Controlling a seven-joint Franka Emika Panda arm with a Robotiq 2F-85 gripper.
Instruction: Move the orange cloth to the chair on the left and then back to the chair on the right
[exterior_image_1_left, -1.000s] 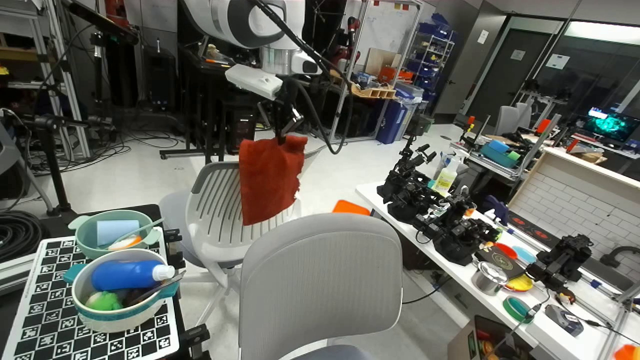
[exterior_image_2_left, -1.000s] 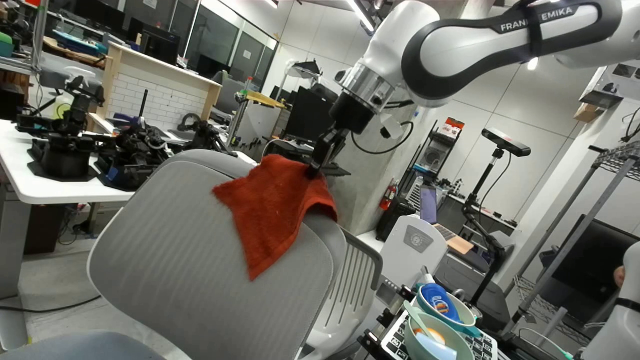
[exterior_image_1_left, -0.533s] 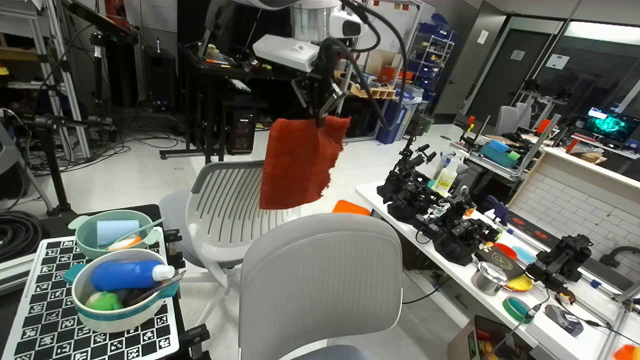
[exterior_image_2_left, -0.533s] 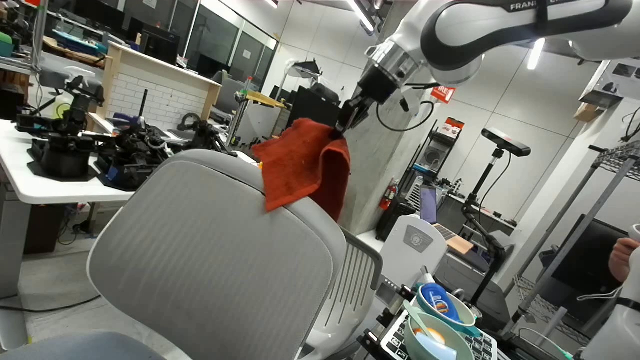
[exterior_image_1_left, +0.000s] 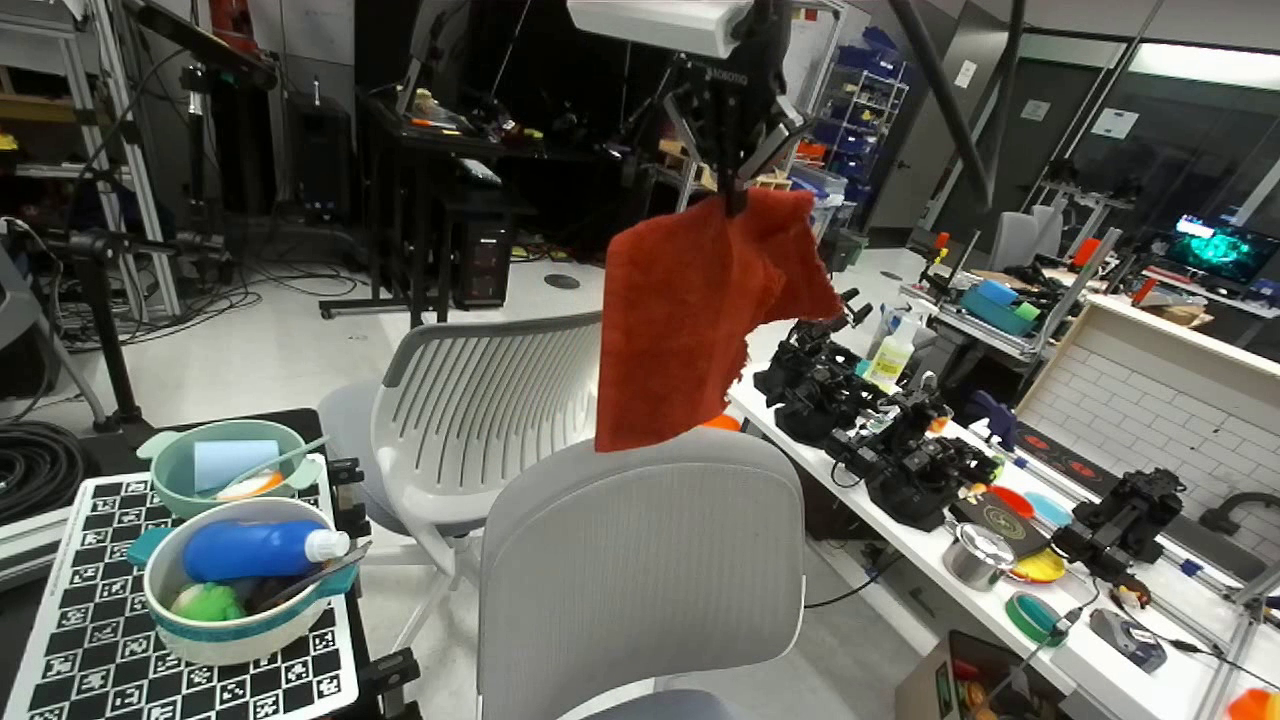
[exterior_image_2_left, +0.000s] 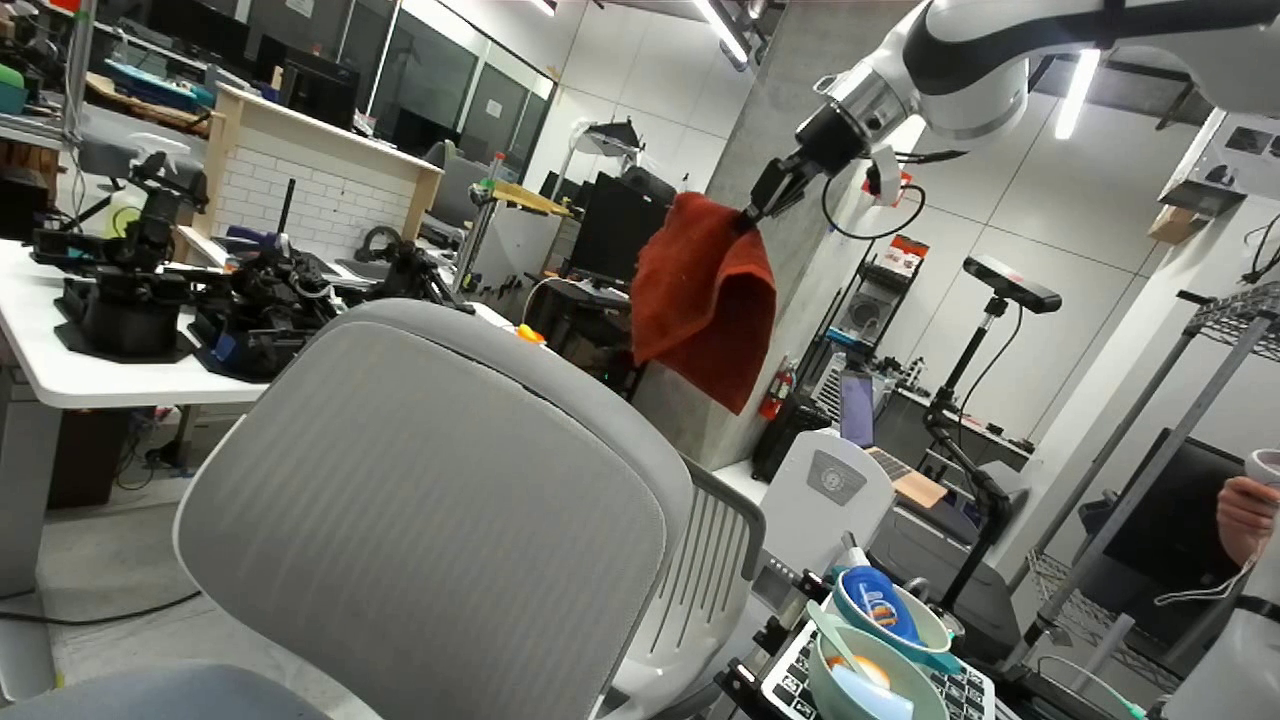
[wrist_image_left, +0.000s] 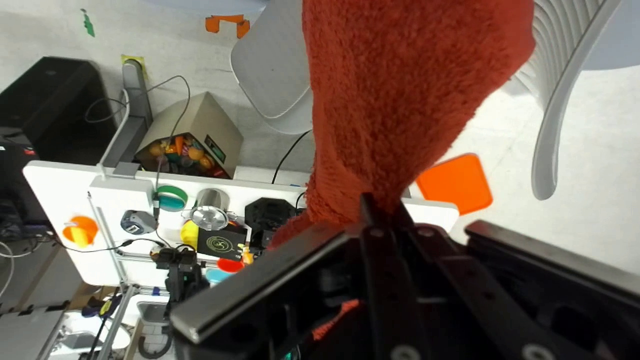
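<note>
Two black metal fingers (wrist_image_left: 387, 280) of the gripper (wrist_image_left: 381, 207) press together in the wrist view, pinching the edge of a fuzzy orange-red cloth (wrist_image_left: 395, 90) between their tips. From there the cloth hangs in mid-air in loose folds. In an exterior view a grey mesh-backed chair (exterior_image_1_left: 640, 560) stands in front of a grey slatted plastic chair (exterior_image_1_left: 490, 410) and hides part of it; the cloth's lower edge covers a bit of the mesh back's top there. In an exterior view the cloth (exterior_image_2_left: 700, 290) shows apart from both chairs. A little farther off, a black-and-white patterned board (exterior_image_1_left: 90, 600) bears a pale green two-handled bowl (exterior_image_1_left: 170, 480) and a white bowl with a teal band (exterior_image_1_left: 230, 648), a blue plastic bottle (exterior_image_1_left: 250, 550) lying in the white one. Across from it, a long white surface (wrist_image_left: 60, 185) carries several black jointed mechanisms (exterior_image_1_left: 910, 495) and a shiny metal pot (exterior_image_1_left: 978, 557), and a flat orange square (wrist_image_left: 460, 182) shows near the surface's end. Farthest back in an exterior view, blue plastic bins (exterior_image_1_left: 868, 62) stand one above another.
</note>
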